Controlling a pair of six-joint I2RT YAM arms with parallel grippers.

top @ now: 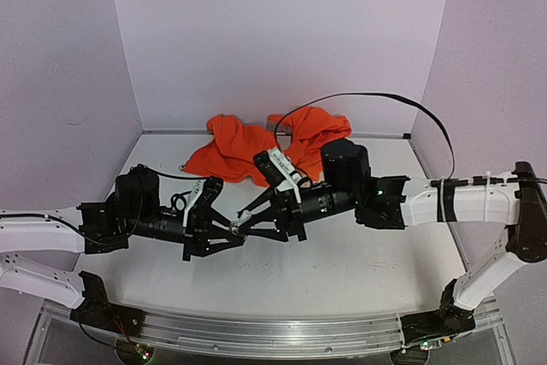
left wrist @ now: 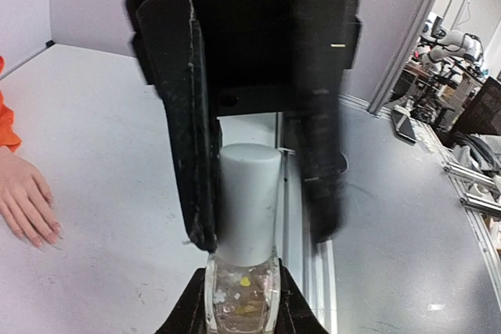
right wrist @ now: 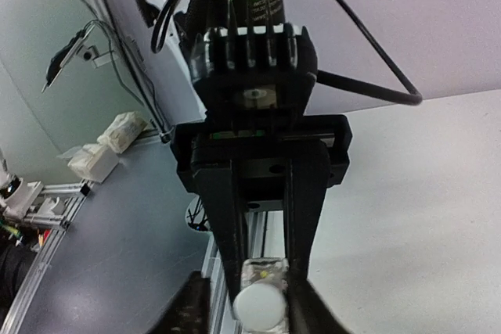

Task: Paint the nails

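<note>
- The table (top: 359, 271) carries everything. Both arms reach inward over it, and their claws meet tip to tip above its middle.
- The orange sleeve (top: 256, 147) lies bunched on the far side of the two claws, against the back wall.
- The mannequin hand (left wrist: 27, 201) lies flat on the table, fingers spread. It is well off to one side of the left claw and touched by neither claw.
- The left claw (right wrist: 264, 263) is clamped on the glass body of a small bottle (left wrist: 239, 303) and holds it up off the table with the cap towards the other arm.
- The right claw (left wrist: 262, 224) straddles the white cap (left wrist: 249, 193) with its jaws apart. One finger lies against the cap and the other stands just clear of it. That second finger is blurred, so the width of the gap is uncertain.
- The nails (left wrist: 52, 234) are tiny pale tips at the ends of the mannequin's fingers. They sit beside the left claw and low on the table, and they look bare as far as I can tell.
- The step in hand looks like opening the bottle, and painting has not begun.
- The next move calls for the right claw to pinch the cap squarely, then twist and draw it straight off while the left claw keeps the bottle from turning. The brush, presumably under the cap, must then travel across to the nails.
</note>
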